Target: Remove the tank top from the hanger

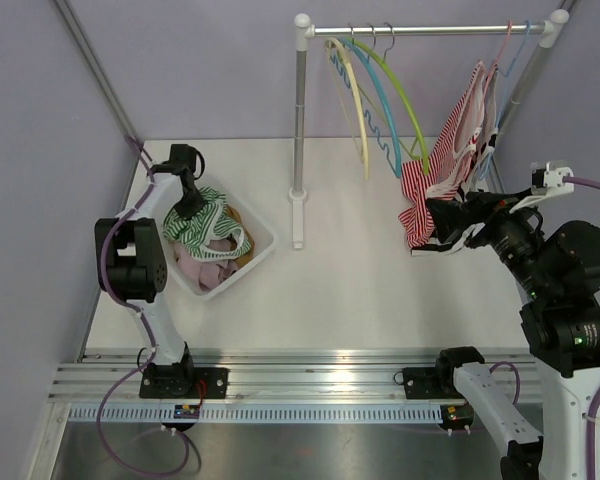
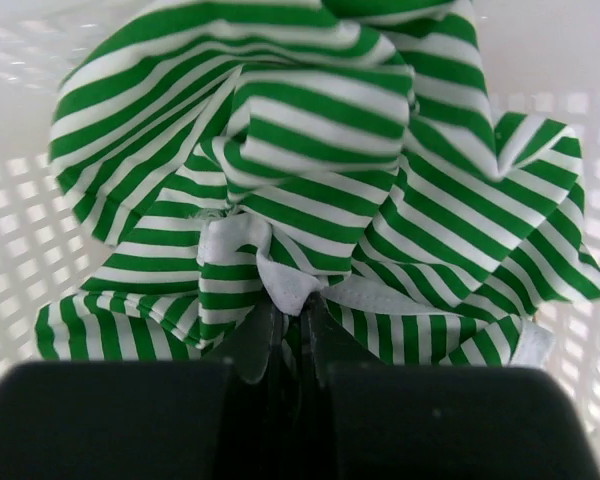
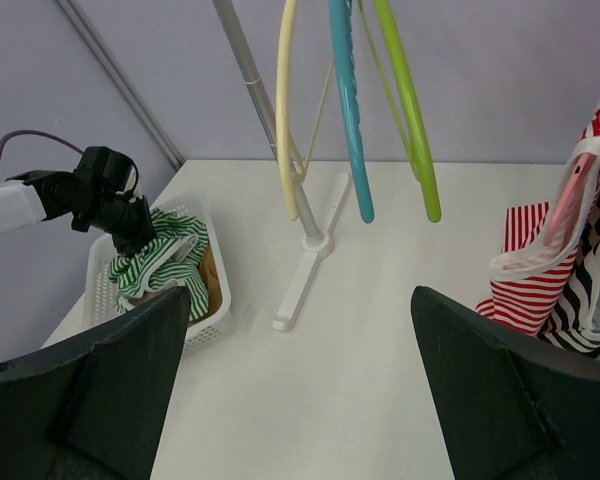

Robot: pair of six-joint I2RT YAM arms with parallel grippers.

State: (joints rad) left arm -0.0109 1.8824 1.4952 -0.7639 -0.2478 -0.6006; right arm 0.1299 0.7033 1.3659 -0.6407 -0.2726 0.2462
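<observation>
Three striped tops are showing: the green top point(image 2: 310, 180), pinched at its white hem by the closed left gripper point(image 2: 292, 310), is lying in the basket point(image 1: 263, 243) near the table's point(image 1: 360, 290) left edge, while the red top point(image 1: 435, 175) is hanging on a pink hanger point(image 3: 572, 190) at the rail's point(image 1: 430, 30) right end, next to a black-and-white one. Spread wide and empty, the right gripper point(image 1: 445, 225) is hovering just beside the red top. Being light, limp cloth, it is probably best gripped at a bunched strap or hem.

Inspector A: Any lettering, labels, brands or numbers legible?

Inspector B: None legible in any view. The small board point(image 1: 188, 410) on the arms' base rail point(image 1: 310, 383) is too small to make out.
</observation>
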